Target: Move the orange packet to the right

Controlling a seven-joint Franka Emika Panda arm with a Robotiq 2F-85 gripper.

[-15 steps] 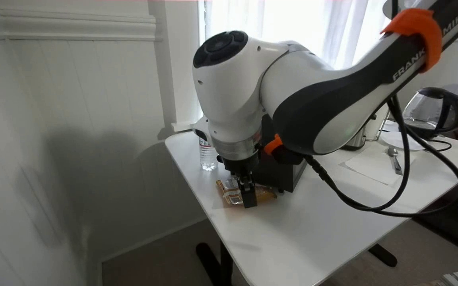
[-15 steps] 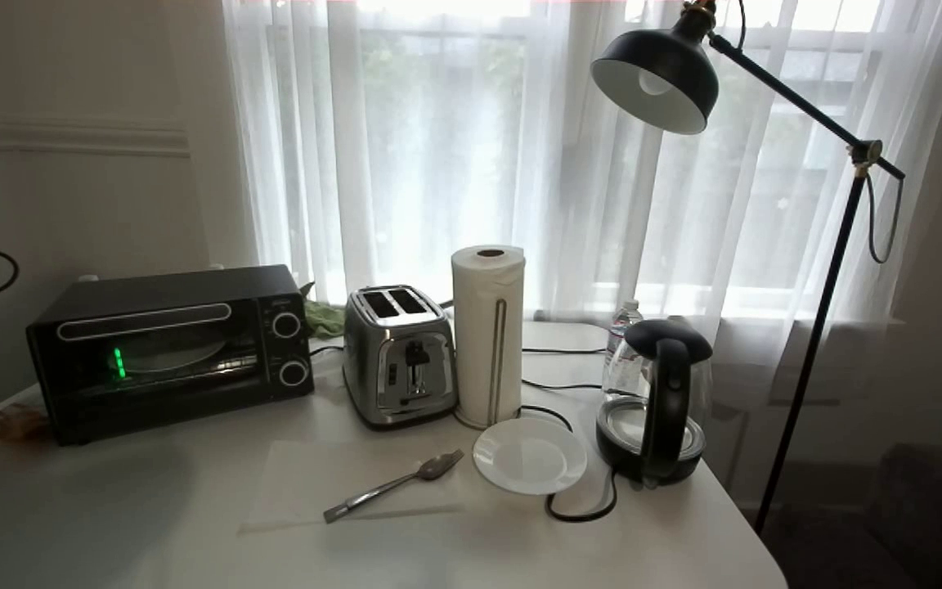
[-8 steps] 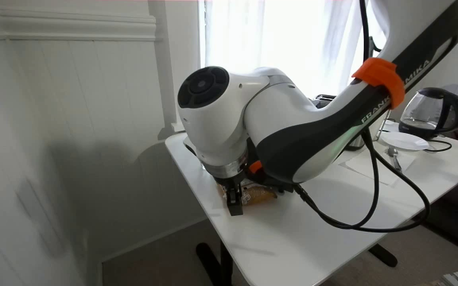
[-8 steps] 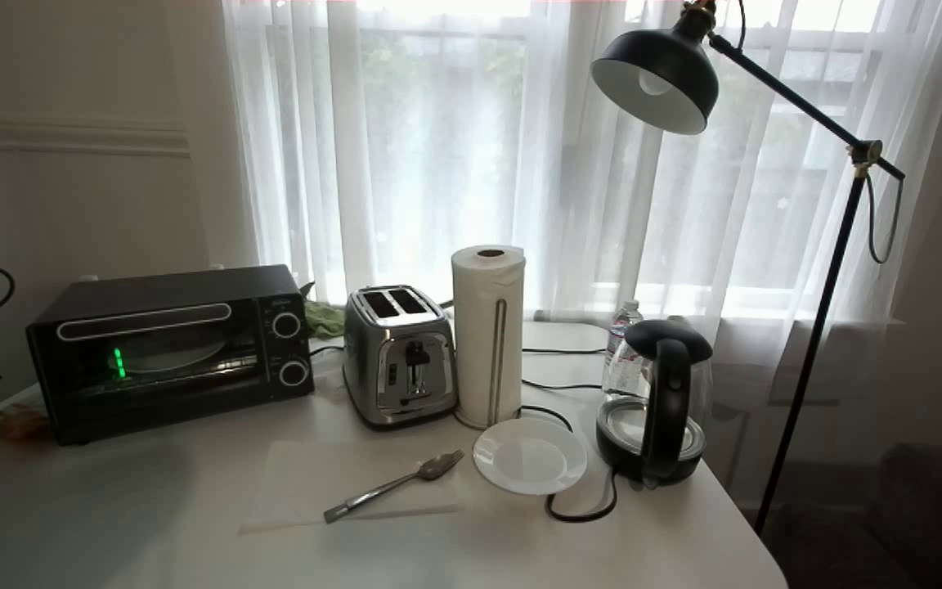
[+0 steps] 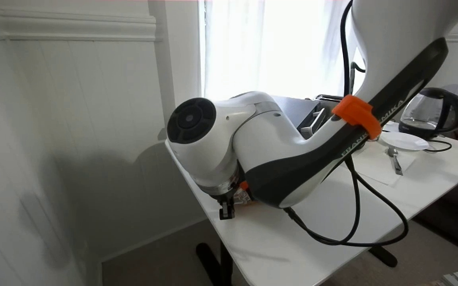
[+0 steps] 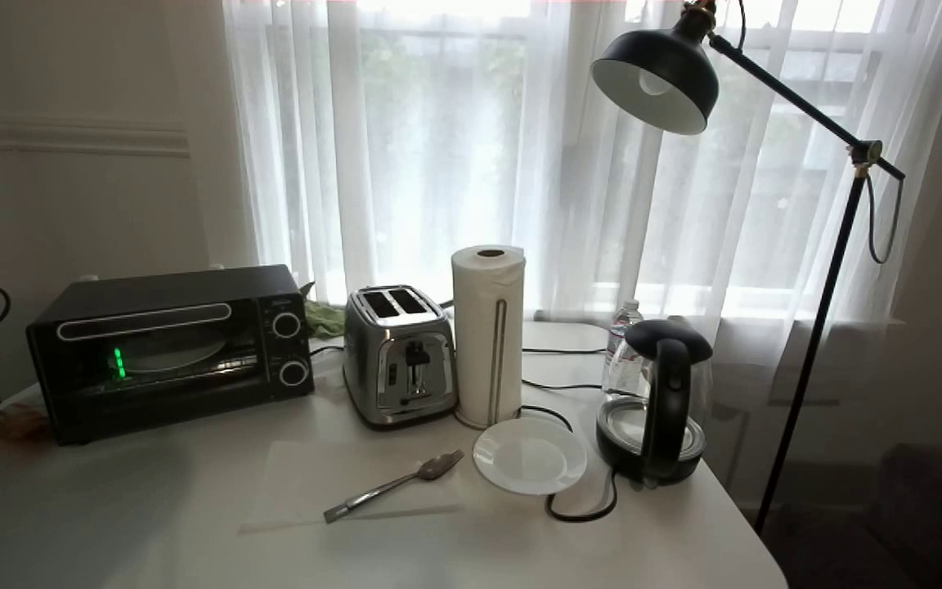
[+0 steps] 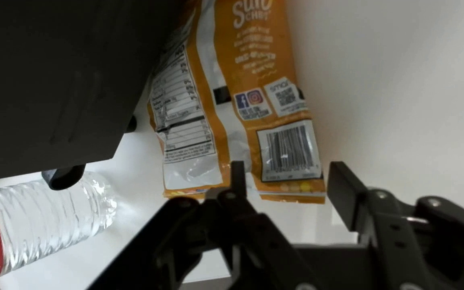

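The orange packet (image 7: 252,80) lies flat on the white table, with white label patches and a barcode, in the wrist view. Its far end runs beside and partly behind the black box appliance (image 7: 54,88). My gripper (image 7: 288,181) is open and empty at the packet's near end. One finger overlaps that end in the picture; the other is just right of the packet's corner. I cannot tell whether they touch it. In an exterior view the gripper (image 5: 227,212) is low over the table's edge, and the arm hides most of the packet (image 5: 241,197). The packet (image 6: 17,425) also shows blurred beside the appliance.
A clear water bottle (image 7: 42,229) lies left of the gripper in the wrist view. The table's side edge (image 5: 209,216) is close to the gripper. A toaster (image 6: 401,360), paper towel roll (image 6: 487,343), plate (image 6: 530,456), fork (image 6: 393,487) and kettle (image 6: 659,409) stand farther along.
In an exterior view the arm and gripper have moved left and down, from over the packet to its end near the table edge. The packet shows no clear movement.
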